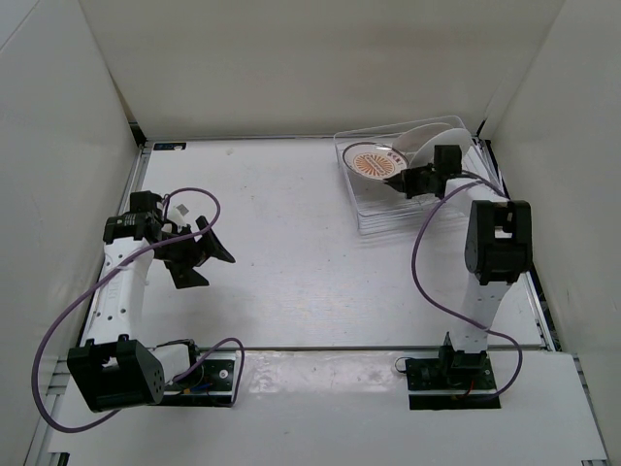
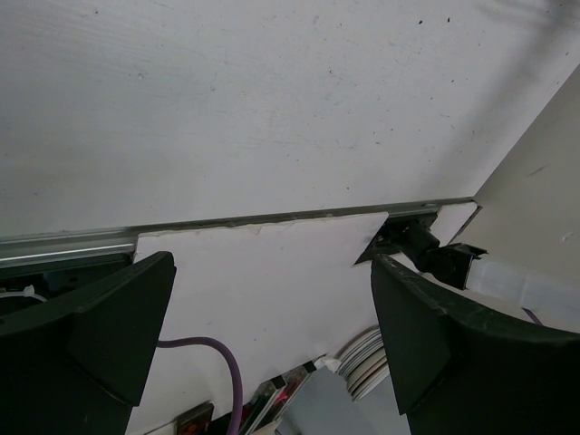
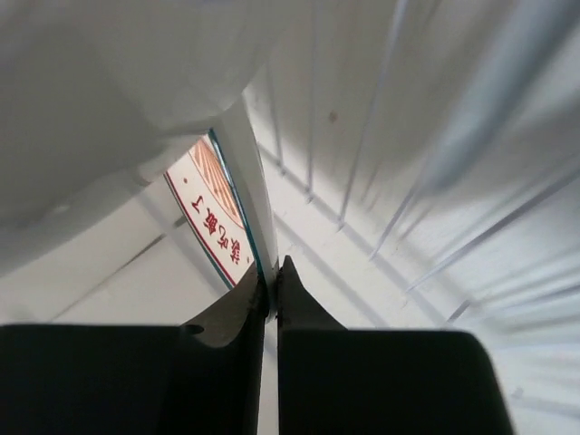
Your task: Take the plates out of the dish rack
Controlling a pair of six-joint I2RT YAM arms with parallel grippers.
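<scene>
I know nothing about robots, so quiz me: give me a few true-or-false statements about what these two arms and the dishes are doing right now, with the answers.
1. The right end effector is pinched on the rim of the orange-centred plate. True.
2. The orange-centred plate and the white plate are both in the dish rack. True.
3. The left end effector is carrying the white plate. False: its jaws stand wide open and empty above the bare table, well away from the rack.
4. The dish rack stands on the left side of the table, beside the left arm. False: it is at the far right, in front of the right arm.
</scene>
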